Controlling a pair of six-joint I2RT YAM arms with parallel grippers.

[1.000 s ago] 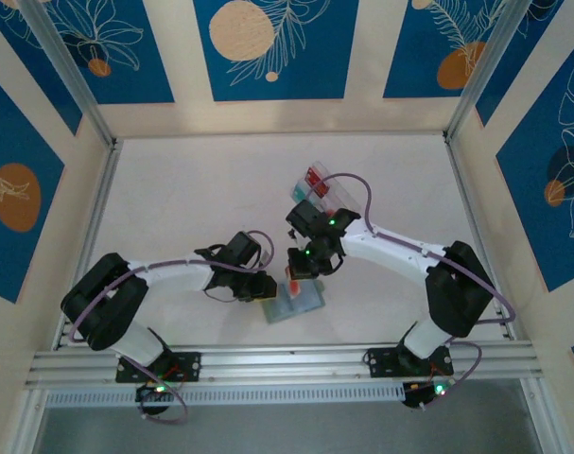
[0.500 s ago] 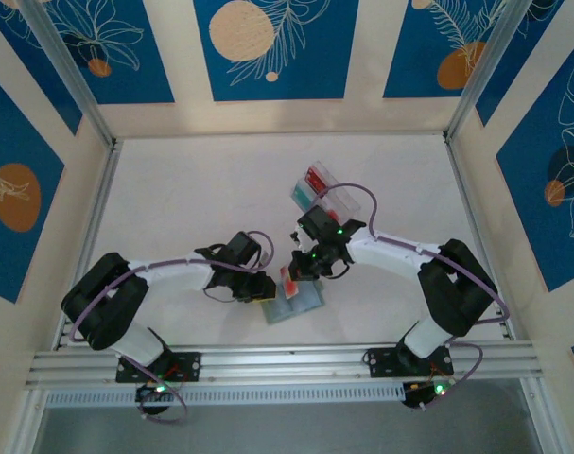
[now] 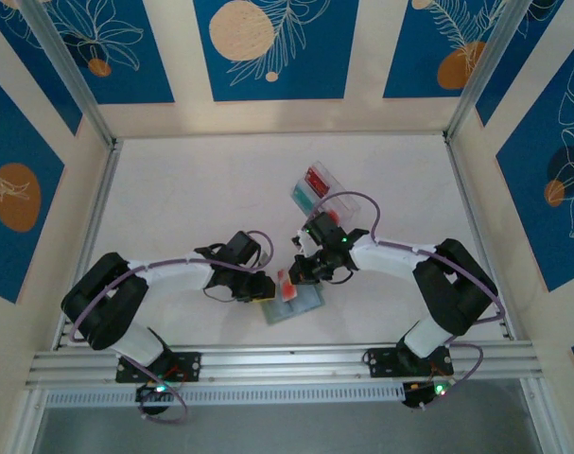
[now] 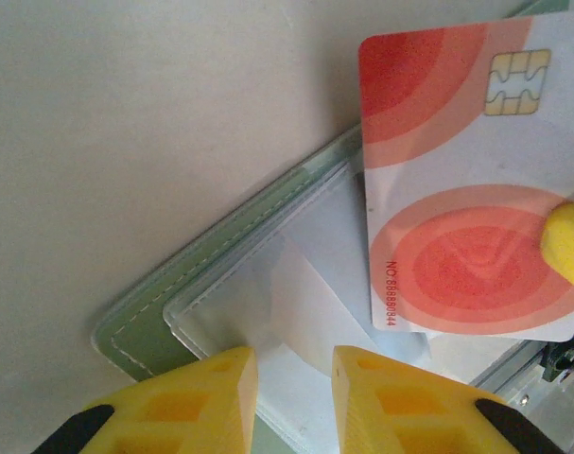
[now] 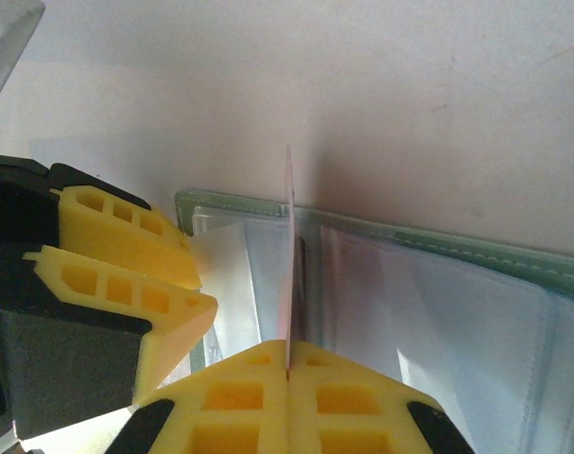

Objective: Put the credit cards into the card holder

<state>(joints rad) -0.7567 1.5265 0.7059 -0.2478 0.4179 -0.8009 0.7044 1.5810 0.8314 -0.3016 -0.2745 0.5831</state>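
The sage-green card holder (image 3: 301, 305) lies open on the table, clear sleeves up; its stitched green border (image 4: 145, 326) (image 5: 476, 253) shows at both wrists. My right gripper (image 3: 294, 276) (image 5: 289, 364) is shut on a red-and-white credit card (image 3: 284, 282) (image 4: 457, 189), which it holds on edge (image 5: 289, 246) over the sleeves near the fold. One of its yellow fingers (image 4: 572, 248) overlaps the card. My left gripper (image 3: 264, 289) (image 4: 294, 376) (image 5: 187, 284) stands at the holder's left edge, jaws slightly apart astride a clear sleeve flap.
A clear plastic box (image 3: 317, 189) holding red and teal cards sits behind the right gripper. Aluminium rails (image 3: 287, 361) run along the near edge, and walls close in the table.
My right gripper has brought the red card down and to the left, closer to the holder's sleeves. The left gripper has stayed in place.
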